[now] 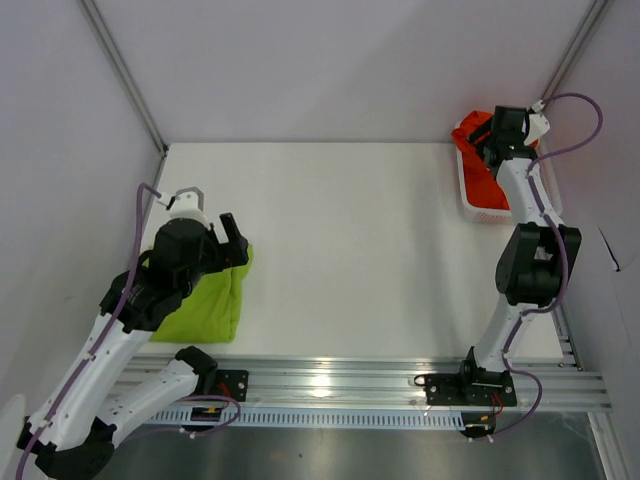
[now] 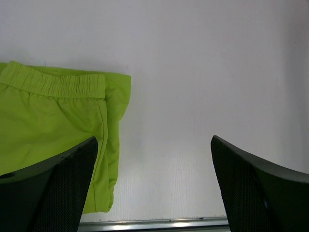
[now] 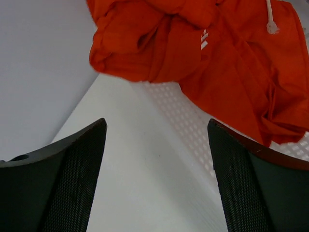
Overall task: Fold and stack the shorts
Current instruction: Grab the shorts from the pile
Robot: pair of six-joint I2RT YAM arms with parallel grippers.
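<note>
White tabletop [image 1: 350, 250], pale grey walls behind and at both sides, silver aluminium rail [image 1: 350, 375] along the near edge under both arm bases.

Soft lime green fabric shorts [image 1: 205, 300]: near-left part of the table, lying flat and folded, well apart from the other pair. Gathered elastic waistband [image 2: 58, 84] plain in the left wrist view, one side edge doubled over.

Left gripper [image 2: 153, 140]: above the table just beside the green pair, fingers wide apart, nothing between them but bare white surface. One finger [image 2: 53, 188] overlapping the fabric's edge in that view; touching or not, cannot tell.

Bright orange-red fabric shorts [image 3: 231, 63]: crumpled in a heap inside the white perforated plastic basket [image 1: 478, 212] at the far-right corner of the table, one fold spilling over the basket's rim. White drawstring end [image 3: 271, 21] and small white logo [image 3: 204, 39] showing on the cloth.

Right gripper [image 3: 157, 122]: arm stretched out to the far corner, wrist over the basket, fingers spread, empty. Basket wall and rim between the fingertips in the right wrist view; orange cloth just beyond them, not gripped.
</note>
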